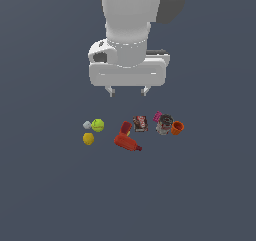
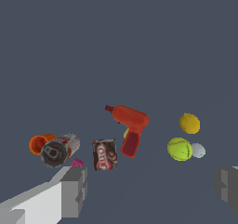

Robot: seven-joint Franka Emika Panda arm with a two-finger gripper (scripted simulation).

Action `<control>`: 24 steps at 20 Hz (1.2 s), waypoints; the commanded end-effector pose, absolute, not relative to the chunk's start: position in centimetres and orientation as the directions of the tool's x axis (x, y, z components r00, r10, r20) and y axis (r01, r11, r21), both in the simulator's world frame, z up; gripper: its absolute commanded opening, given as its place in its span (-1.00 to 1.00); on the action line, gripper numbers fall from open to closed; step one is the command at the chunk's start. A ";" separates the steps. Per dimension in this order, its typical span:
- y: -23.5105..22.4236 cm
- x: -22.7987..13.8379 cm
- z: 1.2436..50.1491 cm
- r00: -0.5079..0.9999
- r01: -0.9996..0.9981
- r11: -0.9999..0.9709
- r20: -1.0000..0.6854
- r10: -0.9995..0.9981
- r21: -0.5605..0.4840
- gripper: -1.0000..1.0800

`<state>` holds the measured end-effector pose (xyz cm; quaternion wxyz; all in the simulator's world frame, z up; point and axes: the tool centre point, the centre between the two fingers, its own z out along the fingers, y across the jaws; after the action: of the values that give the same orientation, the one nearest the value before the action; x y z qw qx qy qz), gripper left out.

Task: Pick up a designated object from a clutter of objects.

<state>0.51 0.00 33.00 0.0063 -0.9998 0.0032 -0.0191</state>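
The designated object, a small dull-yellow lemon-like ball [image 1: 88,138] [image 2: 189,123], lies at the exterior view's left end of the clutter, just in front of the lime-green ball [image 1: 98,125] [image 2: 179,149] and the pale grey lump [image 1: 87,125] [image 2: 198,150]. My gripper [image 1: 127,91] [image 2: 151,190] hangs high above the floor behind the clutter, open, with nothing between its fingers [image 2: 73,190]. It is above and to the exterior view's right of the yellow object, well apart from it.
A red drill-shaped piece [image 1: 125,137] [image 2: 131,128] lies in the middle. A dark brown box [image 1: 140,123] [image 2: 104,154], a grey can [image 1: 163,124] [image 2: 59,149], an orange cup [image 1: 177,128] [image 2: 39,142] and a pink piece [image 1: 157,116] [image 2: 77,162] cluster at the exterior view's right.
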 end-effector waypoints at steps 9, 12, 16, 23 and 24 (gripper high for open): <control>-0.2 0.9 34.1 0.997 -0.012 -1.000 0.070 -0.011 0.007 0.92; -0.2 0.9 34.1 0.998 -0.011 -1.000 0.069 -0.011 0.007 0.92; -0.4 1.0 33.8 0.998 -0.015 -1.000 0.069 -0.015 0.006 0.92; -2.3 1.9 30.9 0.997 -0.055 -0.998 0.060 -0.055 -0.004 0.92; -2.8 2.1 30.3 0.996 -0.064 -0.998 0.058 -0.065 -0.006 0.92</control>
<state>1.86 -2.14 31.20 0.0011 -0.9992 0.0257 -0.0308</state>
